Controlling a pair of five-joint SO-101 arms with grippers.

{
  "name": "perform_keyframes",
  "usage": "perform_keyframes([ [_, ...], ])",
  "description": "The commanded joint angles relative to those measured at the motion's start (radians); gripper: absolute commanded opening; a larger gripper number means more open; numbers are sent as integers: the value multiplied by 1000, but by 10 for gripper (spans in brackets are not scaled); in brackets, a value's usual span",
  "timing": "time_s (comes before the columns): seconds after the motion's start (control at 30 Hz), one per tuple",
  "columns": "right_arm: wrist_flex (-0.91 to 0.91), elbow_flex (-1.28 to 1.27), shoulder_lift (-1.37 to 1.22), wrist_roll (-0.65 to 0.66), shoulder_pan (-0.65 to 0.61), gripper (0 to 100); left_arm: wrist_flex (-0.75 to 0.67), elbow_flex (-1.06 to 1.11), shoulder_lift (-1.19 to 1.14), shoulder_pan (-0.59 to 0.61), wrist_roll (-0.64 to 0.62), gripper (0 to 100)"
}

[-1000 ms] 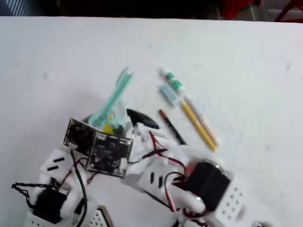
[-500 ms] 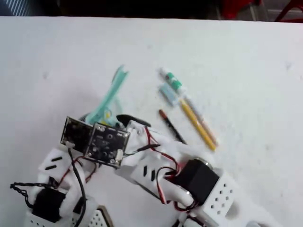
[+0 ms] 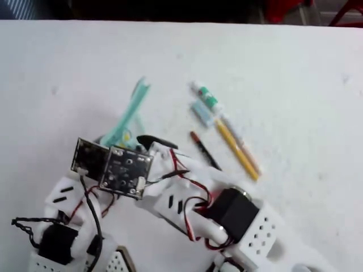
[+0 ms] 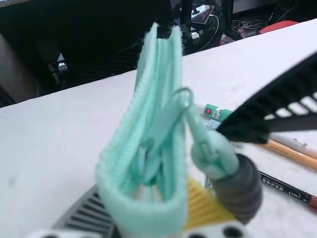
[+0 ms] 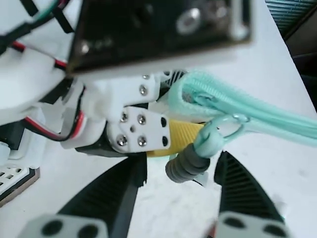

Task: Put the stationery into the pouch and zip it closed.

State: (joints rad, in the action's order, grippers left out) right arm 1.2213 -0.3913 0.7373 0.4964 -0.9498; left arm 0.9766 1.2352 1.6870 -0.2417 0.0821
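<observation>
Five loose stationery pieces, all on the white table (image 3: 295, 62), to one side of the pouch:
- green-and-white tube-shaped stick (image 3: 205, 96), touching the small pale-blue block (image 3: 201, 113);
- yellow pencil (image 3: 235, 148), with the beige pen (image 3: 247, 151) just beside it;
- black pen with a red end (image 3: 204, 152), nearest my arms.

One mint-green fabric pouch (image 4: 153, 134), stood on edge. My left gripper (image 4: 148, 223) is clamped on its lower end. I cannot tell what is inside.

One mint zipper pull with a grey rubber tip (image 5: 190, 161), hanging off the pouch. My right gripper (image 5: 181, 198) has its black fingers (image 5: 119, 193) apart on either side of it. I cannot tell whether they touch it.

Two wrist camera boards (image 3: 110, 167) cover the lower pouch from above.
</observation>
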Motion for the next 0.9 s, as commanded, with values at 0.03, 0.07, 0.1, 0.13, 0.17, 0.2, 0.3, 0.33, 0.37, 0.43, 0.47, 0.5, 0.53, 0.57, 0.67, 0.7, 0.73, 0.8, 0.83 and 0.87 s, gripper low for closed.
perform_keyframes([
  [0.03,-87,78,-77,12,71,126,-5,-51,12,-10,14,22],
  [0.07,-87,89,-74,12,71,108,-5,-51,12,-10,14,22],
  [0.1,-87,97,-73,12,71,87,-5,-52,12,-10,17,22],
  [0.13,-87,101,-73,15,71,63,-5,-52,12,-12,32,22],
  [0.17,-87,103,-73,20,71,37,-5,-52,12,-18,44,22],
  [0.2,-87,103,-73,20,71,16,-5,-52,12,-33,55,22],
  [0.3,-88,109,-68,21,104,21,21,-57,12,-81,63,22],
  [0.33,-90,120,-64,21,120,17,23,-57,12,-93,64,22],
  [0.37,-91,129,-56,21,142,17,23,-57,12,-96,72,22],
  [0.43,-93,153,-33,21,194,17,23,-58,12,-97,77,22],
  [0.47,-93,164,-19,21,216,17,23,-58,12,-101,75,22],
  [0.5,-93,170,-7,20,234,17,23,-61,12,-102,75,22],
  [0.53,-93,173,4,20,248,17,23,-72,12,-102,72,23],
  [0.57,-93,173,10,20,259,17,26,-84,12,-102,71,24],
  [0.67,-90,169,12,12,263,17,86,-147,12,-101,69,61],
  [0.7,-91,158,8,12,263,17,103,-163,12,-101,68,94],
  [0.73,-93,146,8,12,262,17,118,-169,12,-102,68,135],
  [0.8,-94,124,8,12,259,17,140,-170,12,-96,29,225],
  [0.83,-94,114,8,12,259,17,149,-170,12,-94,-5,264],
  [0.87,-93,106,8,12,257,17,155,-170,12,-94,-31,295],
])
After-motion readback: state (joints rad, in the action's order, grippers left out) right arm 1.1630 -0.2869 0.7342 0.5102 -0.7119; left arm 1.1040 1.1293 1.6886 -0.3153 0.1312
